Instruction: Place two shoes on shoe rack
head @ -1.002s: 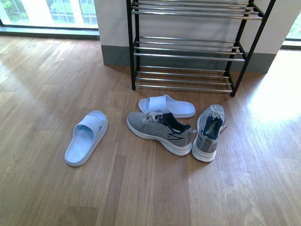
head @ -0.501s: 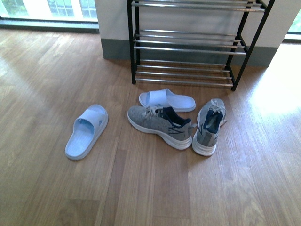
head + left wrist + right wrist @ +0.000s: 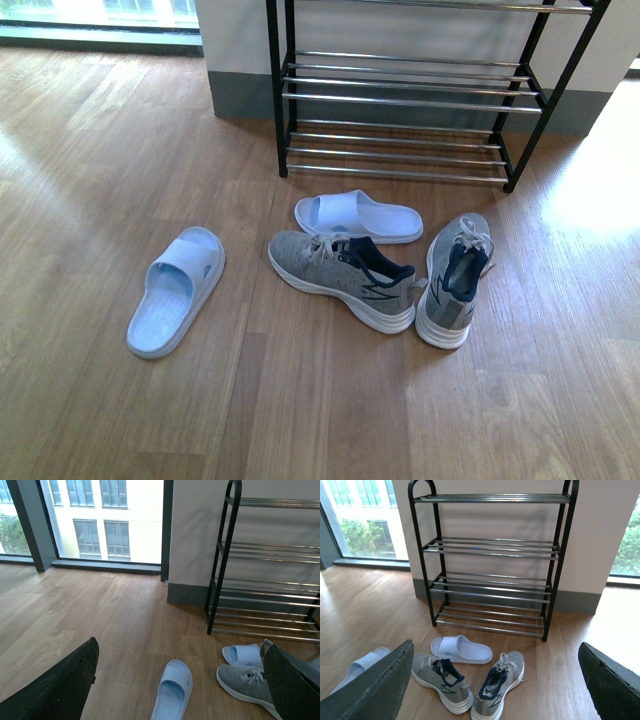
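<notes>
- The shoe rack [image 3: 410,100] stood against a pale wall with a grey skirting, its black frame carrying tiers of thin chrome bars; the right wrist view showed four tiers and rounded top corners
- Both grey knit sneakers sat on the wooden floor [image 3: 300,410] in front of the rack, neither on a shelf
- The side-on sneaker [image 3: 340,278] lay across the rack's front, near it, and showed its dark zigzag mark, white sole and navy lining
- The toe-in sneaker [image 3: 455,280] stood just beside the first one's heel, toe towards the rack's lowest tier and heel away from it, laces loose over a navy tongue
- A pale blue slide [image 3: 355,216] lay between the side-on sneaker and the rack's bottom bars, parallel to them
- A second pale blue slide [image 3: 175,290] lay well apart from the rack, out past its front corner post, at a slant
- The left end effector [image 3: 179,645] was spread wide and held nothing, its dark fingers [image 3: 60,690] at opposite edges of its wrist view
- The right end effector [image 3: 495,645] was likewise spread wide and empty, facing the rack, with both sneakers seen between its fingers [image 3: 375,690]
- Neither arm appeared in the front view
</notes>
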